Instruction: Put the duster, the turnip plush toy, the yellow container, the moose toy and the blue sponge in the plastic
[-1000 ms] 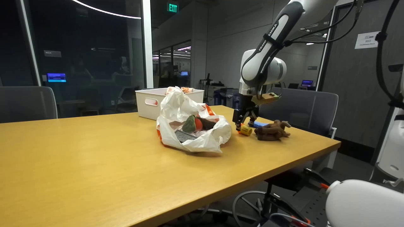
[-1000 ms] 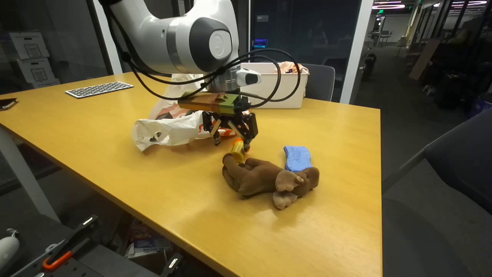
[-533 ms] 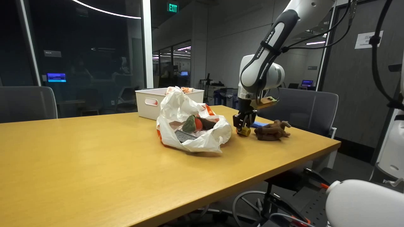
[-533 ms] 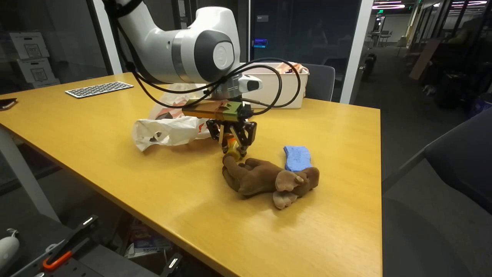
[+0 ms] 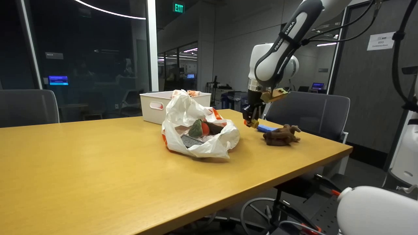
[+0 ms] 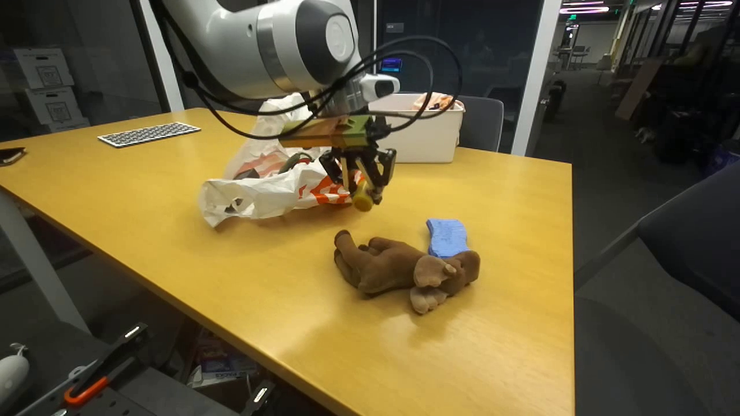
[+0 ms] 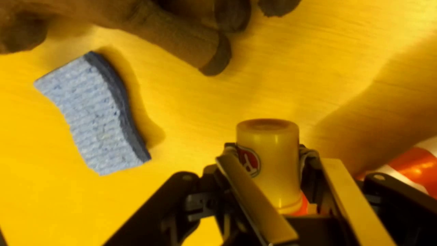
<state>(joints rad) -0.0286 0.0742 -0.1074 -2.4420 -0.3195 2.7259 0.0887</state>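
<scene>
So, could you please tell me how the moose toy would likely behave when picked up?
The moose toy would probably squash under a grip, as its surface looks like soft plush. Its legs stick out at one end, so they may flop once lifted. Lying down with an irregular outline, it seems unlikely to roll.

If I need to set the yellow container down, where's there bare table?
In an exterior view, bare table shows between sponge and bin, between bag and keyboard, and from the moose down to the table's lower-left edge. It is crowded where moose and sponge lie close together, and where the bag and bin stand near each other.
</scene>
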